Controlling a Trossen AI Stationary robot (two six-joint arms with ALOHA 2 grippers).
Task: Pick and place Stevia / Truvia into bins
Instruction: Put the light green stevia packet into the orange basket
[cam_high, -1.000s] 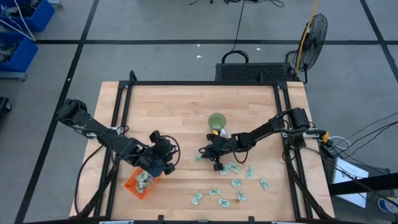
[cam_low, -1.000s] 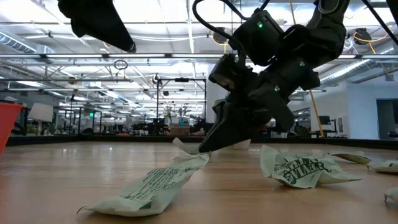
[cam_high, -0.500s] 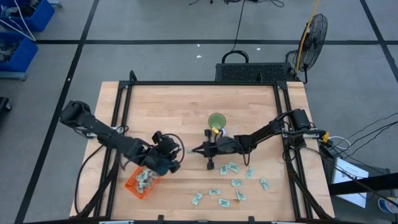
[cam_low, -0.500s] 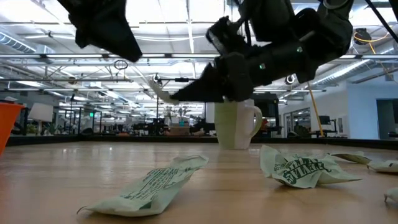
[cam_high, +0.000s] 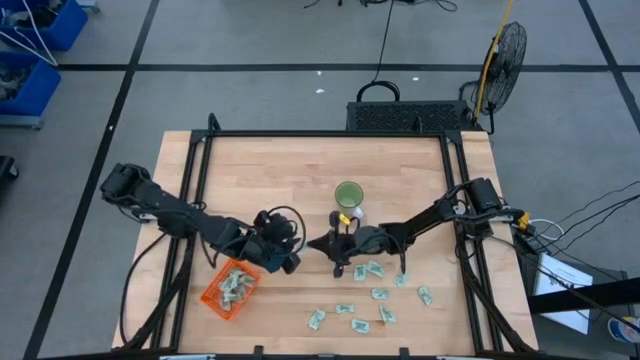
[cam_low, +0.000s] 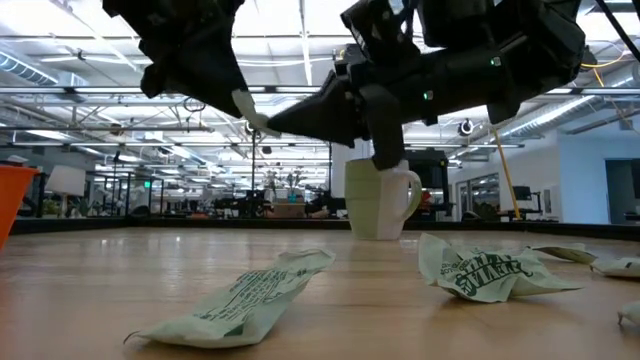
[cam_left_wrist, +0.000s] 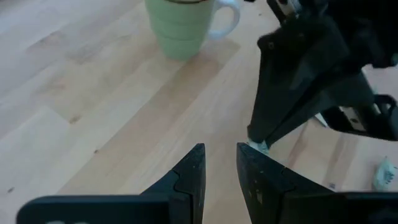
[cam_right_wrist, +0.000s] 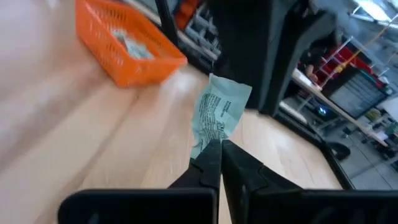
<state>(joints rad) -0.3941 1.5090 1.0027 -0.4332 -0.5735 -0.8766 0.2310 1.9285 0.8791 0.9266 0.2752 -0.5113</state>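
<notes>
Pale wood covers the bench (cam_high: 300, 170), framed by black rails along its sides, and its far half lies bare apart from the green cup (cam_high: 348, 194) near the middle. The right gripper (cam_high: 318, 243) reaches across from the right rail toward the centre, lifted off the wood, its fingers pinched nearly together on the lower edge of one sachet (cam_right_wrist: 219, 116), which stands up white with green print past the fingertips. Facing it, the left gripper (cam_high: 293, 248) hangs just beside, tip to tip, its fingers (cam_left_wrist: 189, 180) parted only narrowly and holding nothing; in the left wrist view the right gripper's dark tip sits just beyond that slot. The basket (cam_high: 229, 289) sits near the front left of the bench, close to the left rail, with several sachets lying inside, and the left arm passes just behind its far corner. The loose sachets (cam_high: 378, 294) lie scattered over the front right part, from under the right arm toward the front edge, none touching the rails. Between basket and scatter runs a bare strip of wood. In the low view two crumpled sachets (cam_low: 245, 298) lie flat in the foreground under both raised grippers.
</notes>
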